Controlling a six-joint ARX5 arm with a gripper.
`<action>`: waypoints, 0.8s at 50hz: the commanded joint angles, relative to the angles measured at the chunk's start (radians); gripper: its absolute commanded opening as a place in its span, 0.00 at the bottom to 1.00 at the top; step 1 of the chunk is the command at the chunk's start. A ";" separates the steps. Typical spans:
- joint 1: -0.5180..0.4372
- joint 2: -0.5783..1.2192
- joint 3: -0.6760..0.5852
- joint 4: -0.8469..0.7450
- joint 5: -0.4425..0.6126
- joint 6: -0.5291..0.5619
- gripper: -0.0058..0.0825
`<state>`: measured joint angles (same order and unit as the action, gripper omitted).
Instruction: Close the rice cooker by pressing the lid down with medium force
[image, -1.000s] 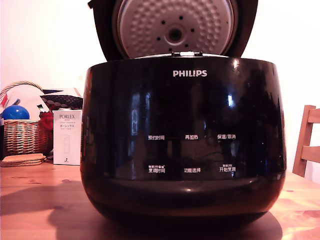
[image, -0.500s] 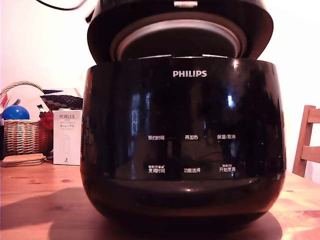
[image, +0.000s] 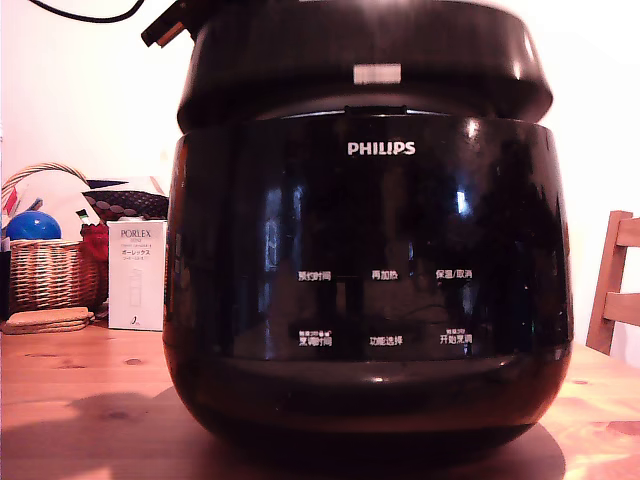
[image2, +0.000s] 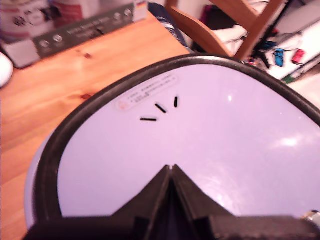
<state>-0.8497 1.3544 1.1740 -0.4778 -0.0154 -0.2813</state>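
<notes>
The rice cooker (image: 370, 300) is large, glossy and black, and fills the middle of the exterior view on a wooden table. Its lid (image: 365, 60) is still slightly raised, with an open gap at the front, and its inner plate is hidden. In the wrist view the lid's top (image2: 210, 145) is a pale glossy panel inside a black rim, with three small slots and a label. My gripper (image2: 171, 169) is shut with nothing in it, its black fingertips together against the top of the lid. In the exterior view part of the gripper shows at the top left edge of the lid.
At the exterior view's left stand a wicker basket (image: 45, 270) with a blue ball (image: 32, 225), a white PORLEX box (image: 136, 275) and flat cork mats (image: 45, 319). A wooden chair (image: 615, 285) is at that view's right. A black cable (image: 80, 15) hangs at top left.
The lid has swung down from upright, with its white dimpled plate showing, to slightly open above the cooker body.
</notes>
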 joint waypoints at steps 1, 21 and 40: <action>-0.026 0.003 -0.076 -0.003 -0.024 0.000 0.04; -0.132 -0.074 -0.295 0.258 -0.177 0.000 0.04; -0.163 -0.073 -0.423 0.325 -0.249 0.000 0.04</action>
<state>-1.0080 1.2213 0.8581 -0.0769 -0.2642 -0.2813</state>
